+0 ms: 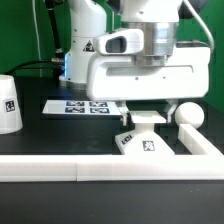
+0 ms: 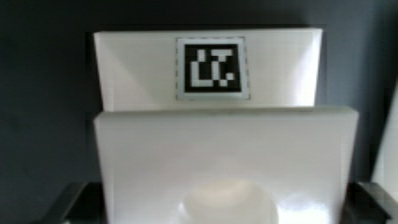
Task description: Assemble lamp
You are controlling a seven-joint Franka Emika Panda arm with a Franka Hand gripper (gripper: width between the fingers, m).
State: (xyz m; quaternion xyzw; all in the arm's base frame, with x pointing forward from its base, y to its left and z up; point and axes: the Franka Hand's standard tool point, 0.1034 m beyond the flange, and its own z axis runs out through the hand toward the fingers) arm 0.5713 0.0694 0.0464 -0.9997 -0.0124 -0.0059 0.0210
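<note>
Exterior view, read from its left to its right. The shade (image 1: 8, 105) stands upright at the table (image 1: 40, 138) edge on the exterior view's left, tag facing the camera, well apart from the arm. The marker board (image 1: 85, 106) lies flat toward the far edge, left of centre. At mid-table, close to the near edge, the base (image 1: 140, 145) sits just behind the white rail (image 1: 90, 168) that runs along that edge. The gripper (image 1: 147, 121) hangs directly over the base. The bulb (image 1: 187, 113) rests on the table beside the base, toward the edge on the exterior view's right, and nothing is touching it.

Wrist view. The base (image 2: 210, 120) fills the frame, tag uppermost. The two fingers (image 2: 64, 203) show only as dark tips, spread wide, one at each side of the base. Whether they press on its sides or stand just clear cannot be told from either picture.

Assessment. The step in hand appears to be taking hold of, or positioning, the base; bulb and shade are not yet fitted. The next move likely calls for a firm, square hold across the base. It should be seated steady against the rail before the bulb is fetched.
</note>
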